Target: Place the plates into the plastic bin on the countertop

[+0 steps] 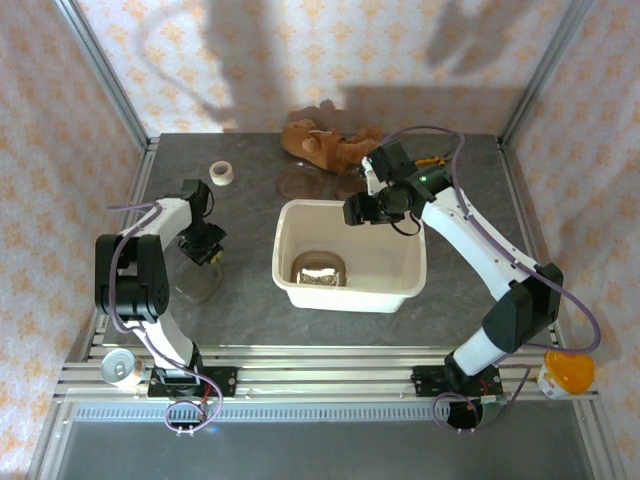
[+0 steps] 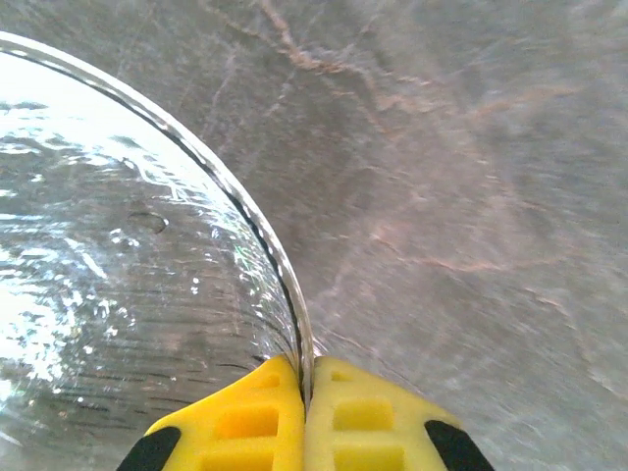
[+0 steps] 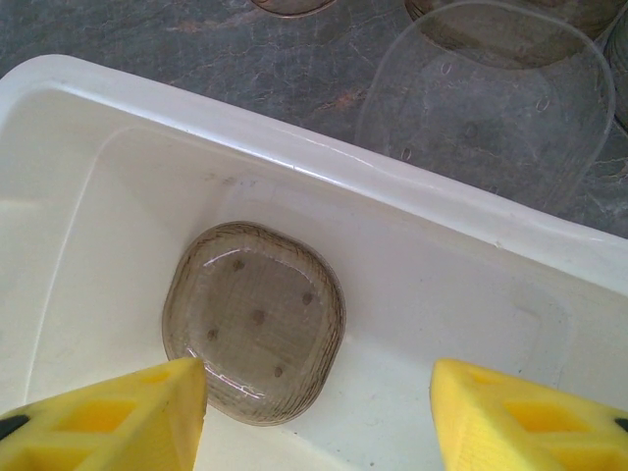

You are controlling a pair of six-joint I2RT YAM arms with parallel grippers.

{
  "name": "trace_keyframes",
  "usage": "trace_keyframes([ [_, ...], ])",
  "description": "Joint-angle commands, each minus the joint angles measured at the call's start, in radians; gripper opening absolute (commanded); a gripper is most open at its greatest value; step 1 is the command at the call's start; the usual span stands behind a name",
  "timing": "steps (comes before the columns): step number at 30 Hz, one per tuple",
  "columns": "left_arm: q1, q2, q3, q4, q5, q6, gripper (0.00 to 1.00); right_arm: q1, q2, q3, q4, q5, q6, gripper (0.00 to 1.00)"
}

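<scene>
While left fingers (image 2: 235,422) pinch a plate (image 2: 118,255) rim, right fingers (image 3: 108,417) hang wide, seemingly clear above the bin (image 3: 206,110).

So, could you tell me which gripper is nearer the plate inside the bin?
Right. The right gripper hangs open over the bin, looking down on that plate; the left gripper is outside, shut on another plate.
</scene>
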Motion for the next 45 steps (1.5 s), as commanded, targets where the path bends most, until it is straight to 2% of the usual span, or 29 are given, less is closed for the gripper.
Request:
trace_keyframes([
  [1,-0.003,-0.048,0.053,0.038,0.033,-0.037,0.02,-0.004,0.002,0.008,0.006,-0.002,0.001,0.62],
  [5,-0.013,-0.087,0.117,0.039,0.036,-0.058,0.01,-0.004,0.009,0.023,0.021,-0.007,0.003,0.62],
  [13,-0.041,-0.148,0.302,0.021,-0.026,-0.084,0.00,-0.004,0.033,0.091,0.049,0.005,-0.003,0.62],
  [21,-0.086,-0.173,0.465,0.047,-0.063,-0.147,0.00,-0.002,-0.006,0.073,0.265,0.048,-0.002,0.61],
  [28,-0.149,-0.175,0.560,0.127,-0.065,-0.242,0.00,0.035,0.026,0.118,0.369,0.085,-0.064,0.62],
  [45,-0.267,-0.156,0.639,0.307,-0.056,-0.435,0.00,0.153,0.059,0.064,0.657,0.111,-0.189,0.62],
])
